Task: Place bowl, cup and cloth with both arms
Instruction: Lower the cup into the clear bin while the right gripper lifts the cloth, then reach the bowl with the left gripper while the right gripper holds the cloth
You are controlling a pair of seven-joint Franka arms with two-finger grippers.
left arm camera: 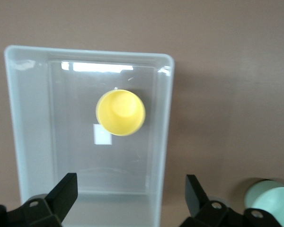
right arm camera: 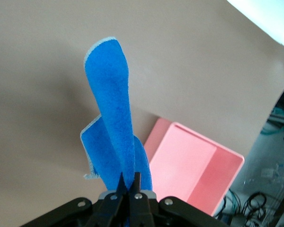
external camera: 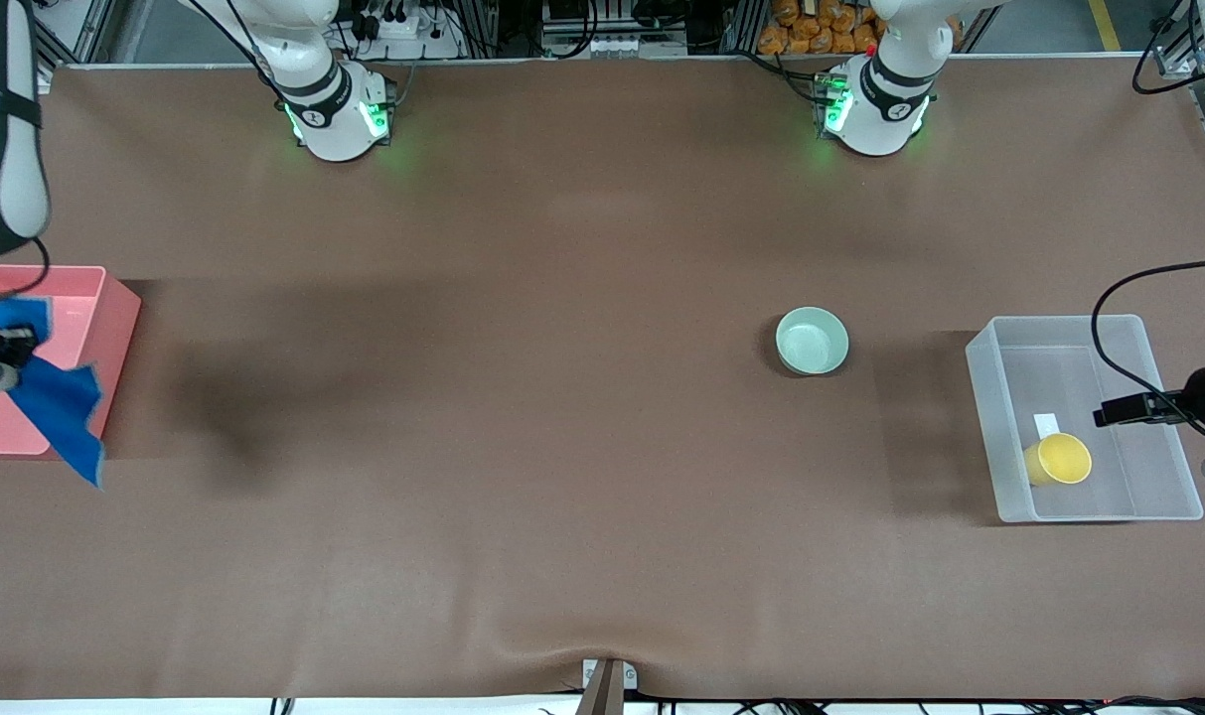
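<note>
— Front view: what do we see?
— The bowl sits on the bench; the cup lies in the clear bin at the left arm's end.

— Left wrist view?
— Our left gripper hangs over that bin, fingers apart.

— Right wrist view?
— Our right gripper clamps the cloth above the pink bin.

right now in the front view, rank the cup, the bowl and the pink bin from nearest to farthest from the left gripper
1. The cup, lying in the clear bin under the left gripper, which is open above it.
2. The bowl, on the bare table toward the middle.
3. The pink bin, at the right arm's end, where the right gripper holds the cloth.
</note>
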